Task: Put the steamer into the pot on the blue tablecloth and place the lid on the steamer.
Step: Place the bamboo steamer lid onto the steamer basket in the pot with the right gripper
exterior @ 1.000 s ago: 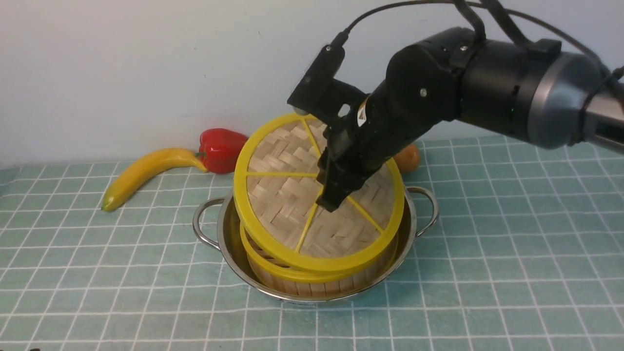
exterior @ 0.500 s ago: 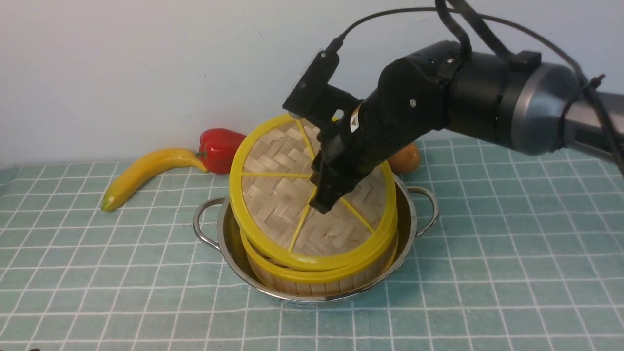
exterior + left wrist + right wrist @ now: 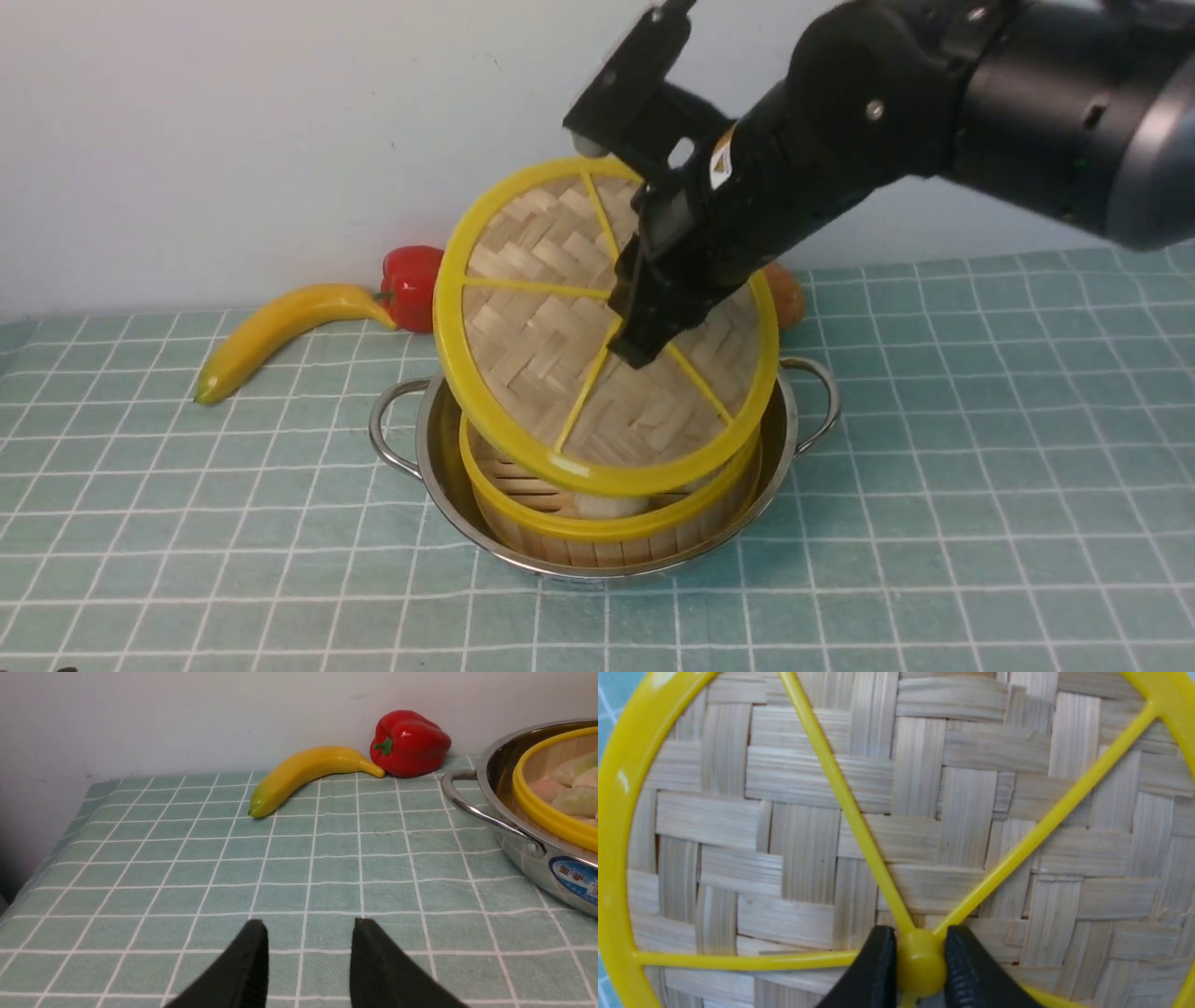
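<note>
The steamer sits inside the steel pot on the blue tablecloth. My right gripper is shut on the lid's centre hub and holds the lid tilted above the steamer, clear of its rim. A white bun shows under the lid's front edge. The lid fills the right wrist view. My left gripper is open and empty above the cloth, left of the pot; the steamer and its dumplings show there.
A yellow banana and a red pepper lie at the back left by the wall. An orange fruit sits behind the pot. The pot's loop handles stick out left and right.
The right gripper has lifted the lid up off the steamer's rim, with more tilt; a gap now shows the buns. One second ago the lid rested lower, nearly on the steamer.
</note>
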You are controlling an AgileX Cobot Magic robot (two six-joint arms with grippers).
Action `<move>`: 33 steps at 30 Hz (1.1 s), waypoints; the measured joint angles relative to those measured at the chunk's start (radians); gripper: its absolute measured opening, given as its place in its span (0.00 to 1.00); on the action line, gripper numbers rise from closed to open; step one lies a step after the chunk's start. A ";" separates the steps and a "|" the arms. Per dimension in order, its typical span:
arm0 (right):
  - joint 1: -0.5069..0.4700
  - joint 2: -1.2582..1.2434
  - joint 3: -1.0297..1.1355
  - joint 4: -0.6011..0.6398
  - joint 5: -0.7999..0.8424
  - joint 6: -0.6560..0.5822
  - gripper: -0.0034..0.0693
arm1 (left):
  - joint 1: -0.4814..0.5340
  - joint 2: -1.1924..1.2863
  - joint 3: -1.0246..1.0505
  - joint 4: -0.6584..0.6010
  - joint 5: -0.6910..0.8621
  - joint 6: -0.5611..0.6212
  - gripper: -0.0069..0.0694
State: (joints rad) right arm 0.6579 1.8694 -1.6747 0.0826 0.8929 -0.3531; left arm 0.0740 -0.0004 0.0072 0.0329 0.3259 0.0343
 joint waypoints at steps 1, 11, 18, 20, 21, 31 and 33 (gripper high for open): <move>0.000 0.039 0.001 -0.013 -0.007 0.000 0.25 | 0.000 0.000 0.000 0.000 0.000 0.000 0.41; 0.000 0.104 0.004 -0.063 -0.052 -0.028 0.25 | 0.000 0.000 0.000 0.000 0.000 0.000 0.41; 0.000 0.104 0.004 -0.062 -0.079 -0.070 0.25 | 0.000 0.000 0.000 0.000 0.000 0.000 0.41; 0.000 0.104 0.004 -0.062 -0.087 -0.073 0.25 | 0.000 0.000 0.000 0.000 0.000 0.000 0.41; 0.000 0.104 0.004 -0.062 -0.090 -0.076 0.25 | 0.000 0.000 0.000 0.000 0.000 0.000 0.41; 0.001 0.105 0.004 -0.043 -0.135 -0.097 0.25 | 0.000 0.000 0.000 0.000 0.000 0.000 0.41; 0.001 0.108 0.004 -0.038 -0.147 -0.100 0.25 | 0.000 0.000 0.000 0.000 0.000 0.000 0.41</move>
State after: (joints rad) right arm 0.6587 1.9778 -1.6702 0.0448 0.7458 -0.4529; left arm 0.0740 -0.0004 0.0072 0.0329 0.3259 0.0343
